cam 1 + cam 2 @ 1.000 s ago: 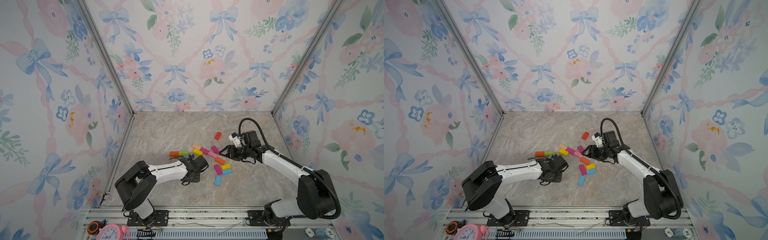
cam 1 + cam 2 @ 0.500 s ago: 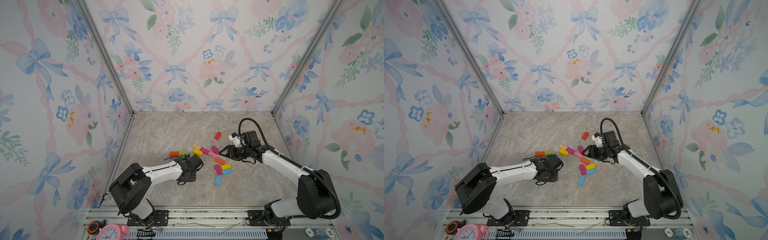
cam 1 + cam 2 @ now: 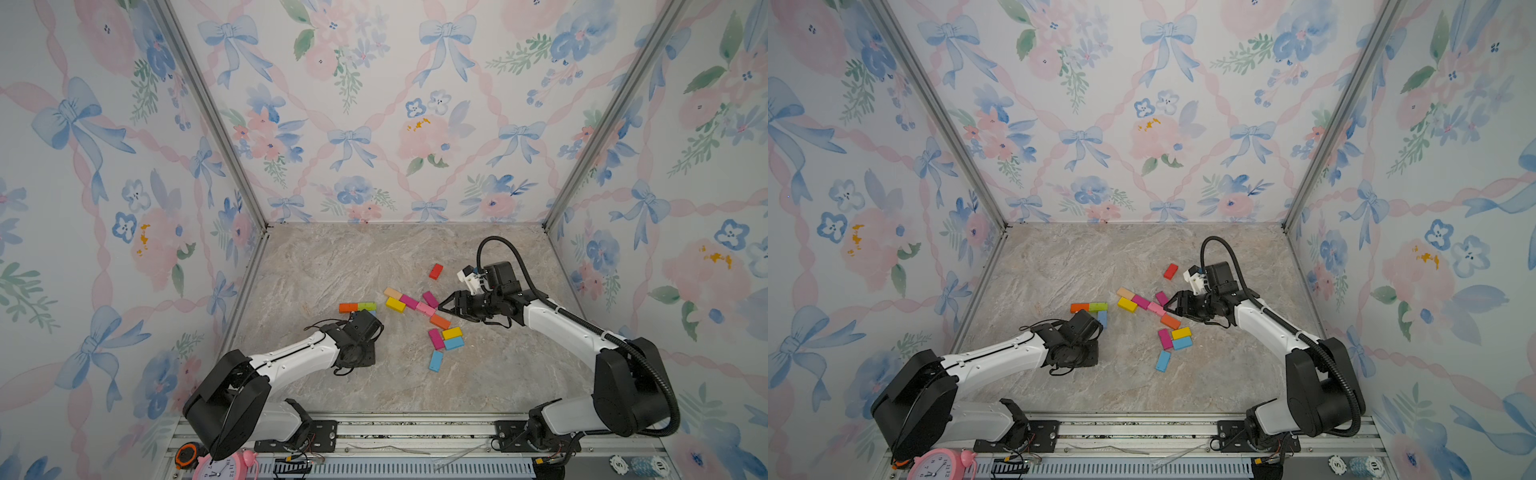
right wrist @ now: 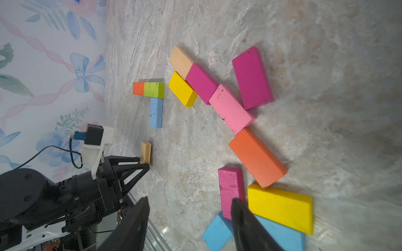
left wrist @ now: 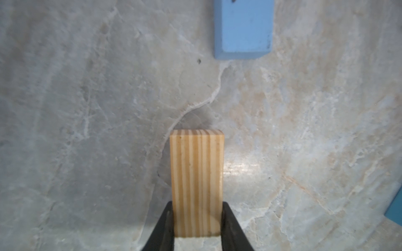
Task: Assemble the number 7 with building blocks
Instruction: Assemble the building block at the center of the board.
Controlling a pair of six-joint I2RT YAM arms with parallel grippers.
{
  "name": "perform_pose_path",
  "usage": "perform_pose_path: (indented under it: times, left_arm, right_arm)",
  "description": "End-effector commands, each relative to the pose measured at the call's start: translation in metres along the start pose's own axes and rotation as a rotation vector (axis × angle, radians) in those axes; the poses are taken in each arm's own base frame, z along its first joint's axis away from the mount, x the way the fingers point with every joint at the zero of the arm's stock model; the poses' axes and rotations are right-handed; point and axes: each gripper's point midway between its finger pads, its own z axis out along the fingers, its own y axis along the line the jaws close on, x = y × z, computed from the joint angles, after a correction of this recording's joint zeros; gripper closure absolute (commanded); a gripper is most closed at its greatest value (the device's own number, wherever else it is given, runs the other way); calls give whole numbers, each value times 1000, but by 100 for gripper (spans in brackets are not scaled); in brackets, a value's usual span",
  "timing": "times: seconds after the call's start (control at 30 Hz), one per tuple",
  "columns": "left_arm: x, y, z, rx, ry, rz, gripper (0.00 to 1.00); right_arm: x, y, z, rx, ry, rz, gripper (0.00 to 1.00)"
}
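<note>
Showing its striped grain, a plain wood block [image 5: 196, 182] is clamped between the jaws of the left tool [image 5: 196, 217], which is closed down onto it. Whether it touches the bench [image 3: 332, 266] cannot be told. A light blue block [image 5: 242, 28] lies apart from it, set against a green block [image 4: 153, 90] that is joined end to end with an orange block [image 4: 138, 88]. All of this is seen left of centre in both top views. Right of centre a loose cluster of blocks [image 3: 426, 309] is noted: yellow, magenta, pink, orange, blue. A red block [image 3: 436, 271] lies alone above it. The right tool [image 4: 189, 204] is held about half open and empty, at the cluster's right side.
</note>
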Motion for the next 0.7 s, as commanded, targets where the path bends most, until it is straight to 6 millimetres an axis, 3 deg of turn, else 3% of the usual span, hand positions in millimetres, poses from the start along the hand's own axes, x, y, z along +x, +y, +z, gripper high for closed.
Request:
perform_pose_path:
  times: [0.0,0.23,0.67]
  left_arm:
    - [-4,-7,1,53,1,29,75]
    - [-9,-18,7,79,14,54,75]
    - [-15,-19,19,39,42,48,76]
  right_arm:
    - [3,-9,-2,22,8,9,38]
    - [1,-11,-2,22,8,16,38]
    - [-1,-12,-4,20,-1,19,38]
